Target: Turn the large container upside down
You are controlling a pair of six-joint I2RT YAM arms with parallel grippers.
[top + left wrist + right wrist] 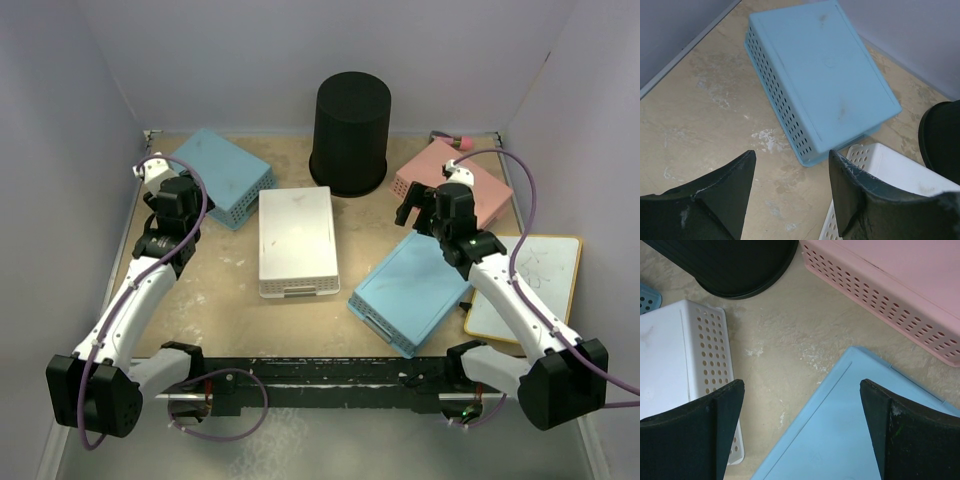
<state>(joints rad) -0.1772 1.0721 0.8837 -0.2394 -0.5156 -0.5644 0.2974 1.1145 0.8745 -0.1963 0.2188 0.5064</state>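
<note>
The large container, a tall round black bin [350, 130], stands at the back middle of the table. Its closed flat end faces up and its wider rim rests on the table. Its edge shows at the right of the left wrist view [942, 140] and at the top of the right wrist view [735, 265]. My left gripper [185, 190] is open and empty over bare table [792, 160], well left of the bin. My right gripper [420, 210] is open and empty [801, 390], hovering near the front right of the bin, over a blue basket's corner.
Upside-down baskets lie around: a blue one [222, 175] at back left, a white one [297, 240] in the middle, another blue one [415, 285] at front right, a pink one [455, 180] at back right. A whiteboard [530, 285] lies at the right edge. Walls enclose the table.
</note>
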